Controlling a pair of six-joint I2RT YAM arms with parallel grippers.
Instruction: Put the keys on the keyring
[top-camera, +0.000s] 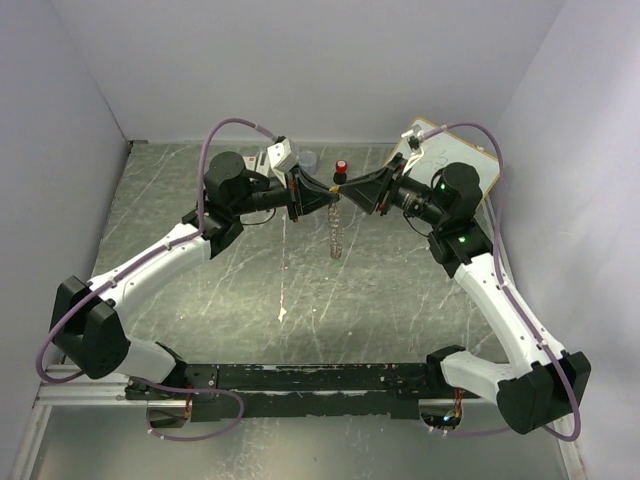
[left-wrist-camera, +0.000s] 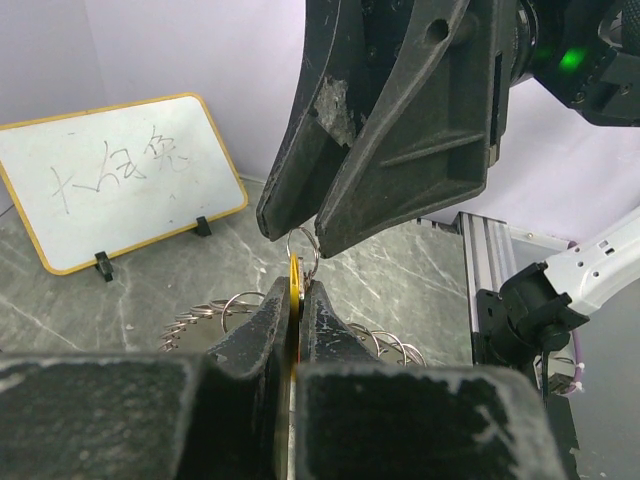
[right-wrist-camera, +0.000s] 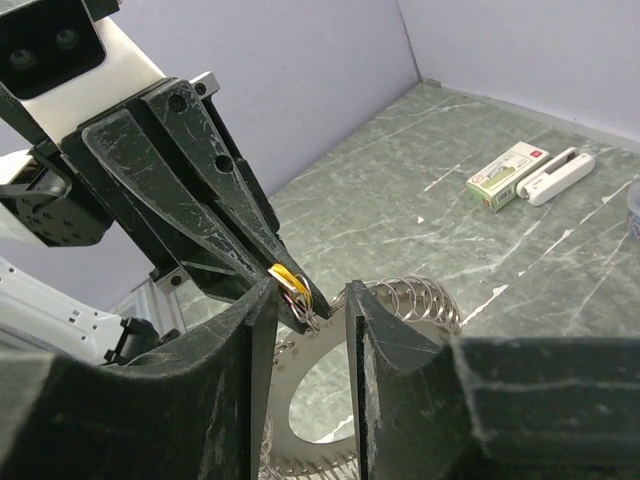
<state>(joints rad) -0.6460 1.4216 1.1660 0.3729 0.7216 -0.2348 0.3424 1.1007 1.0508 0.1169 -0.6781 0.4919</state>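
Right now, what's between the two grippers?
The yellow key, shut in the left gripper, its small ring inside the open right gripper; both wrist views show it.

Soft, even light from overhead fills the pale-walled enclosure, leaving only faint, diffuse shadows under the arms and pale streaks of sheen on the marbled worktop (top-camera: 400, 300). In the wrist views the left gripper (left-wrist-camera: 294, 300) and the right gripper (right-wrist-camera: 310, 300), each close under its own camera, show dark and slightly blurred along the bottom edge. The yellow key (right-wrist-camera: 286, 275) takes a bright glint, and a green lamp (left-wrist-camera: 570, 60) on the right arm glows as a soft smear.
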